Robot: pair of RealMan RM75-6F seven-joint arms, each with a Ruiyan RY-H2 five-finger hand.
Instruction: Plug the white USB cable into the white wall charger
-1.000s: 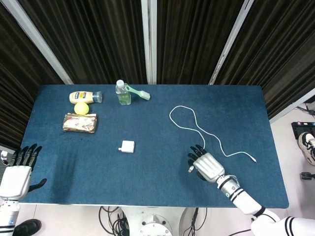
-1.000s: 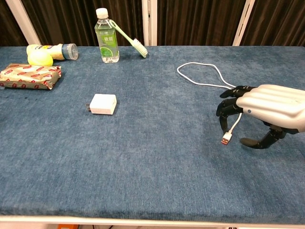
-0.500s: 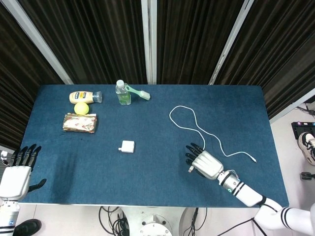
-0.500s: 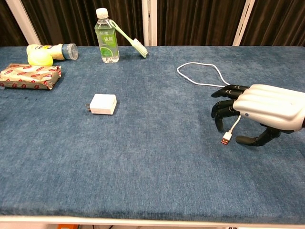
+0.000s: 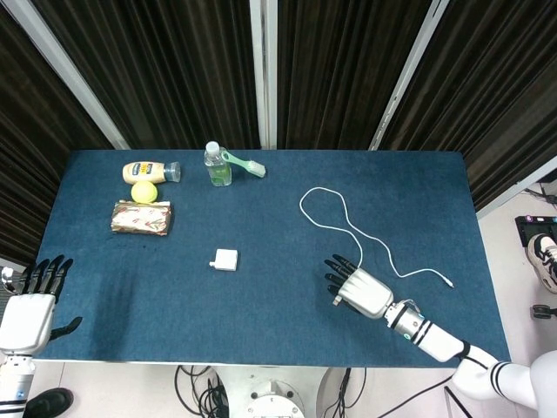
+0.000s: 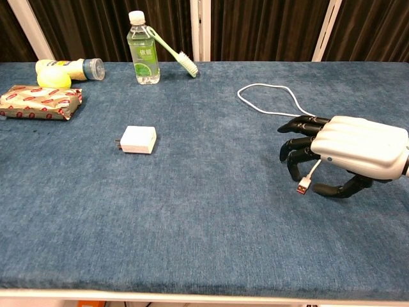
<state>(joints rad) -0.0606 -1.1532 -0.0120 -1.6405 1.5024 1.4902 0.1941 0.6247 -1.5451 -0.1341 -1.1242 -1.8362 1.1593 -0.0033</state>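
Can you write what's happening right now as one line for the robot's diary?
right hand: reaching around USB cable plug end on table | left hand: open, at table edge | charger: lying on table, untouched | plugged in: not yet

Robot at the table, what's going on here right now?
The right hand is reaching around the white USB cable near its plug end, with the connector lying on the blue table. The white wall charger lies untouched well to its left, so nothing is plugged in yet. The left hand waits open off the table's near-left corner.
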